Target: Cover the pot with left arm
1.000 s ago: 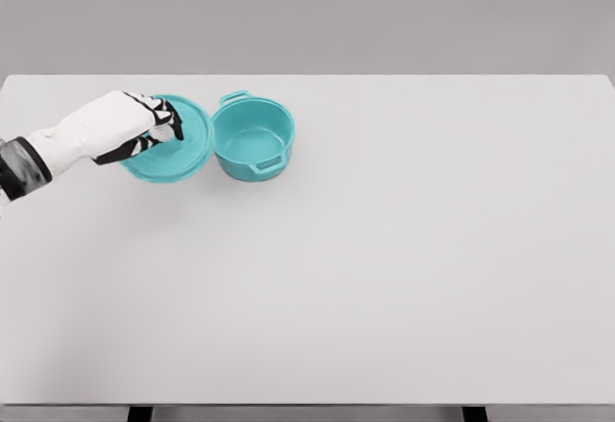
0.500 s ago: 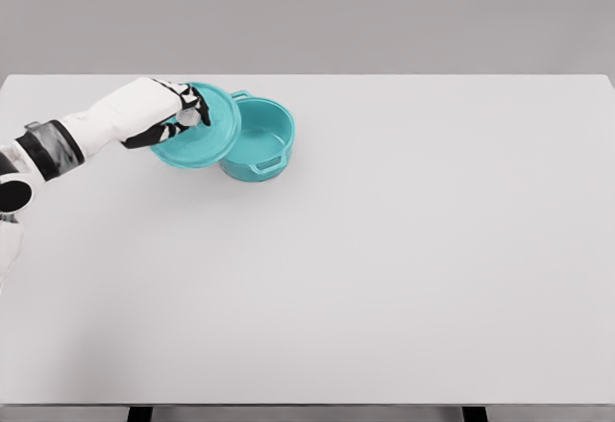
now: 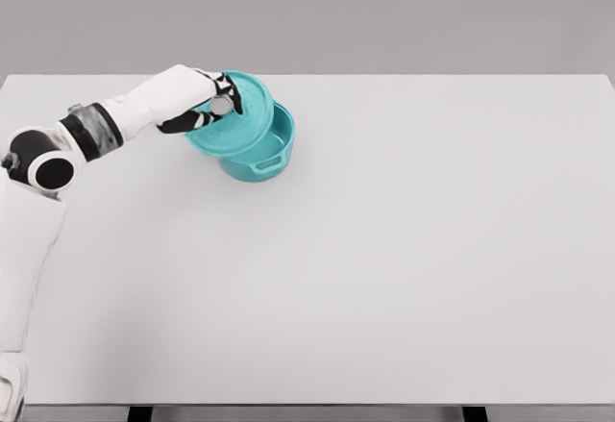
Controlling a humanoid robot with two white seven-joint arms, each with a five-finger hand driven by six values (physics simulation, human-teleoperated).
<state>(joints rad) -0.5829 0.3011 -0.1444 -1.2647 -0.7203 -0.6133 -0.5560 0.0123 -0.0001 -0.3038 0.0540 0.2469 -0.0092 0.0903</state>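
The rigid, seemingly light lid (image 3: 235, 119) is pinched at its knob by the left hand (image 3: 197, 100), tilted over the pot (image 3: 261, 158).

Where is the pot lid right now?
In the head view the teal lid is near the table's back edge, left of centre, held tilted by the left hand above the teal pot, covering most of its opening but not seated.
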